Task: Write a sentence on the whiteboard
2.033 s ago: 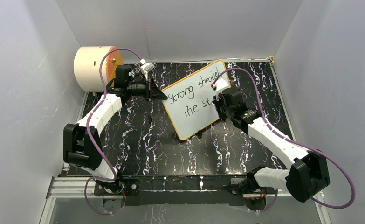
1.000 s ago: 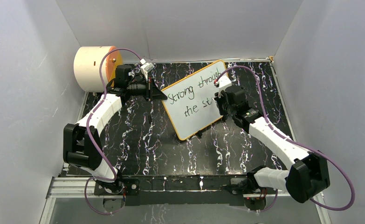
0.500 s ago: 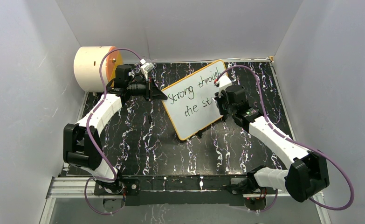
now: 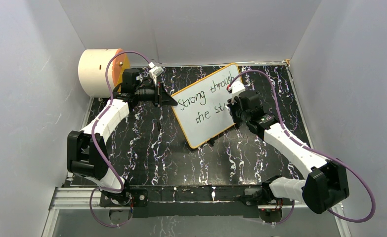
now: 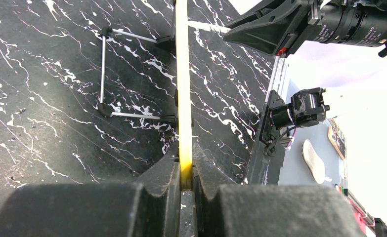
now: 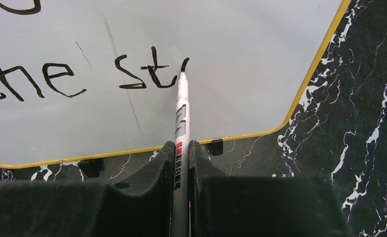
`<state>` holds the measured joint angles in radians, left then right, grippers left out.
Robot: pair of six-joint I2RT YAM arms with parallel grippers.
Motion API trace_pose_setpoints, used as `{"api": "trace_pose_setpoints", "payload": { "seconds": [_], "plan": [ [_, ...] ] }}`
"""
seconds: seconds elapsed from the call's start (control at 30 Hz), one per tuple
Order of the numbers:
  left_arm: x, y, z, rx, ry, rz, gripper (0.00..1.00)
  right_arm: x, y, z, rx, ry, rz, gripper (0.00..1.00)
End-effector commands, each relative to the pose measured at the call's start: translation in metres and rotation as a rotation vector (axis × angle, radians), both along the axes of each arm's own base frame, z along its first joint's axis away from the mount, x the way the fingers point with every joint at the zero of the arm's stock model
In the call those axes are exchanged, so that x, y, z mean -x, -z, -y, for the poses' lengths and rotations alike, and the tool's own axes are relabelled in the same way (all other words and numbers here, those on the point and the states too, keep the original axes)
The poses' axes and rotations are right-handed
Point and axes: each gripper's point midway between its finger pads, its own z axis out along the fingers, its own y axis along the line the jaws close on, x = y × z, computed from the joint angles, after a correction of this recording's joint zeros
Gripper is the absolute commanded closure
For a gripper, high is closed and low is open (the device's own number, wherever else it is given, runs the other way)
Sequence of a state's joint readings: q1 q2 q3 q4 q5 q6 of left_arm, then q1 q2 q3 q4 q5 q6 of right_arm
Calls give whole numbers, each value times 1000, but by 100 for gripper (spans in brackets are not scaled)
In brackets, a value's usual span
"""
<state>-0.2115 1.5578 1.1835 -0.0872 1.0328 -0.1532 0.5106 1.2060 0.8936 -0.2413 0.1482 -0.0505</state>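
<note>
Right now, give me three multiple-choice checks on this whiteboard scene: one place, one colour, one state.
1. Where is the marker tip?
A. In the air, clear of the board
B. On the whiteboard, just right of "st"
C. On the word "Strong"

2. What colour is the whiteboard's frame?
A. Red
B. Yellow
C. Blue

3. What is the left gripper doing?
A. Open, holding nothing
B. Shut on the marker
C. Shut on the whiteboard's edge

Answers:
1 B: the right wrist view shows the tip at a short stroke after "st".
2 B: the rim reads yellow in every view.
3 C: the left wrist view shows its fingers pinching the yellow edge.
</note>
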Motion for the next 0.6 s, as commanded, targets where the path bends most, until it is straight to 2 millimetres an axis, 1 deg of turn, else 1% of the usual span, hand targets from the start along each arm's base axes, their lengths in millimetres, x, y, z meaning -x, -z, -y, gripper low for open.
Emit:
{"api": "trace_pose_setpoints", "payload": {
  "seconds": [0.0, 0.3, 0.57],
  "plan": [
    [10, -12, -1, 12, 24, 27, 100, 1, -3, 2, -5, 13, 2, 100],
    [10, -12, -1, 11, 23, 27, 100, 2, -2, 4, 4, 26, -1, 100],
    [10, -13, -1, 12, 24, 29, 100, -7, -6, 7, 2, 61, 27, 100]
  ]
}}
